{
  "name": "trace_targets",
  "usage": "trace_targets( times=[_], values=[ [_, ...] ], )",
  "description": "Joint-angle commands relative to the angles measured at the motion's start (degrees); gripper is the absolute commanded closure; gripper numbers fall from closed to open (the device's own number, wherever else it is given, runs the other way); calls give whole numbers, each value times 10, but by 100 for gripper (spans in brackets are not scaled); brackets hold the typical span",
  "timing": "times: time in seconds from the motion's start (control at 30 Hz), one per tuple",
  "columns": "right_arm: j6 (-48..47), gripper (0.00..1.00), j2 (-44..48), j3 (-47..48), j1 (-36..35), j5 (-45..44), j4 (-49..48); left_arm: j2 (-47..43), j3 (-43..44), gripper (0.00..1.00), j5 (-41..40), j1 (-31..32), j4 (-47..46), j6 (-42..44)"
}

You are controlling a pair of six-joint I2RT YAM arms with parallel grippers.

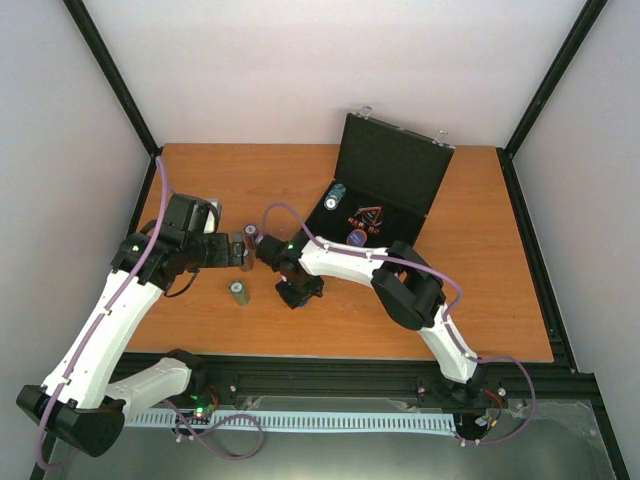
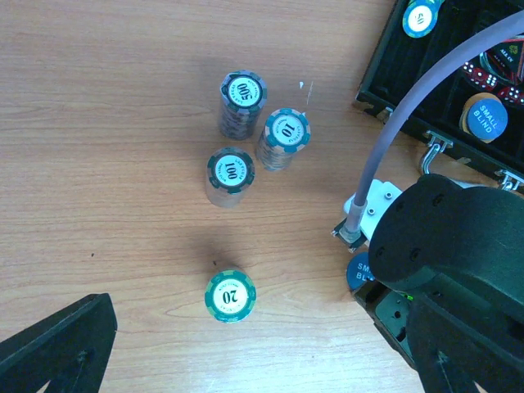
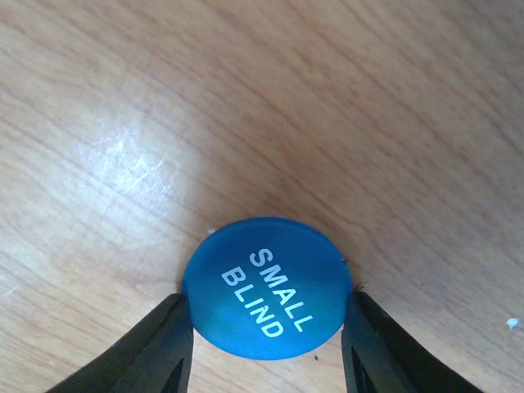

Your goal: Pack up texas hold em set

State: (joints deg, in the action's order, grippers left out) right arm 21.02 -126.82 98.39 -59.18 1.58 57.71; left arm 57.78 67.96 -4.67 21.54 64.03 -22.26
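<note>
Setting: A white-walled booth [image 1: 300, 60] is enclosing a wooden table [image 1: 200, 180], and two white robot arms are reaching in from its near edge.

Case: The black case [image 1: 395, 165] is lying open toward the far right of the table with its lid standing up. It is already holding a red-black triangle [image 1: 368, 215], an orange disc [image 2: 483, 117] with a blue label, a chip stack [image 2: 417, 16] and some tiny red dice [image 2: 479, 75].

Loose chips: Four chip stacks are standing outside the case, left of it. The 500 stack [image 2: 243, 90], the 10 stack [image 2: 286, 131] and the 100 stack [image 2: 230, 170] are clustering together. The 20 stack [image 2: 230, 295] is standing alone, nearer the arms.

Blue disc: A blue SMALL BLIND disc [image 3: 266, 286] is lying flat on the wood, near the front of the case.

Right gripper: The right gripper [image 3: 268, 304] is pointing straight down, and its two black fingertips [image 3: 182, 315] are pressing against opposite sides of the disc's rim.

Left gripper: The left gripper [image 1: 243, 252] is hovering over the loose chips with its jaws spread wide, holding nothing.

Step in hand: The right arm appears to be picking up the blue disc so it can go in the case.

Next move: It is calling for a firm pinch on a thin rim, a straight lift, then a carry over the front wall of the case. The four stacks are waiting after that.

Risk: The flat disc looks likely to slip or tip out of an edge grip.
</note>
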Motion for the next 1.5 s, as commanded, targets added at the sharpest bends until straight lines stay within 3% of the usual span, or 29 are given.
trace_targets(
  times=[0.0, 0.13, 0.67, 0.8, 0.83, 0.9, 0.93, 1.23, 1.47],
  values=[
    [9, 57, -24, -29, -3, 23, 1, -2, 3, 0, -1, 0, 2, 9],
    [9, 61, -24, -21, -4, 18, 0, -1, 2, 0, -2, -1, 1, 10],
    [2, 58, 42, 87, 35, -62, 74, 4, 0, 0, -3, -1, -4, 14],
    [3, 42, 46, 77, 40, -71, 78, 3, 0, 0, -2, -1, -5, 13],
    [8, 35, 47, 70, 42, -73, 77, 3, 0, 0, -2, -1, -4, 14],
    [28, 7, 56, 43, 45, -79, 70, 3, 0, 0, -2, -1, -4, 14],
    [41, 1, 62, 26, 48, -80, 63, 3, -1, 0, -1, 0, -5, 14],
    [243, 0, 104, -82, 62, -91, -2, 10, -5, 0, 12, 0, -13, 21],
    [339, 1, 71, -37, 75, -119, -20, 8, -11, 0, 20, 0, -15, 29]
  ],
)
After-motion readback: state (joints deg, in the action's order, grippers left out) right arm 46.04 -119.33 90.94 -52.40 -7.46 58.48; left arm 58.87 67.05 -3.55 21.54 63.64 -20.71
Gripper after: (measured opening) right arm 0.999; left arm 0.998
